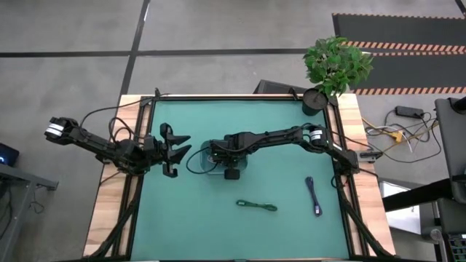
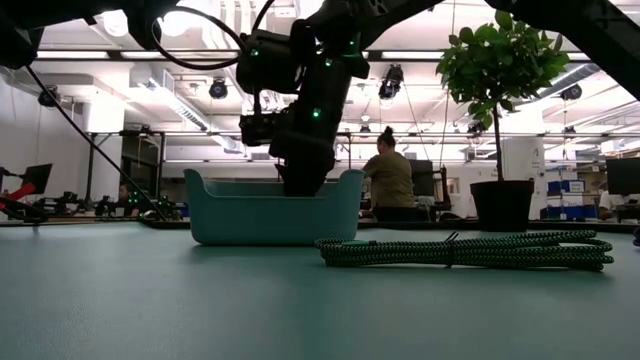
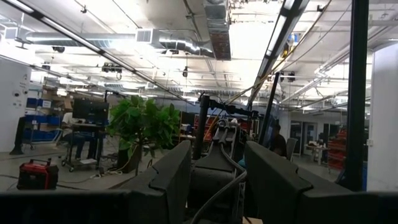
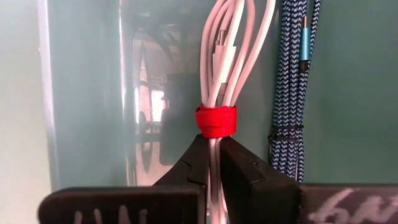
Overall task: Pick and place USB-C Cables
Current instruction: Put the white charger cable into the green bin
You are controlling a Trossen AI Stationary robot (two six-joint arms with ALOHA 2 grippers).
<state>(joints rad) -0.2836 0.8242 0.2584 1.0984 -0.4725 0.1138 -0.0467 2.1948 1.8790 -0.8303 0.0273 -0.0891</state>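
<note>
Nearest you in the low view, the green cable (image 2: 465, 250) lies loose on the green table (image 1: 189, 225), not yet collected; from above, the dark blue cable (image 1: 314, 196) lies well apart from it toward the right edge. Behind the green cable stands the teal bin (image 2: 270, 210), evidently the drop point, which explains why the right gripper (image 4: 212, 163) reaches down into it. Its fingers are clamped on the white cable (image 4: 225, 56) just below the red tie (image 4: 216, 120), so you have not released yet. A blue-and-white braided cable (image 4: 292, 93) rests in the bin beside it. The left gripper (image 1: 173, 151) waits over the table's left side, fingers spread and empty, clear of your working arm. On the table's back right corner stands a potted plant (image 2: 502, 110), and beyond the table is a person (image 2: 388, 180).
</note>
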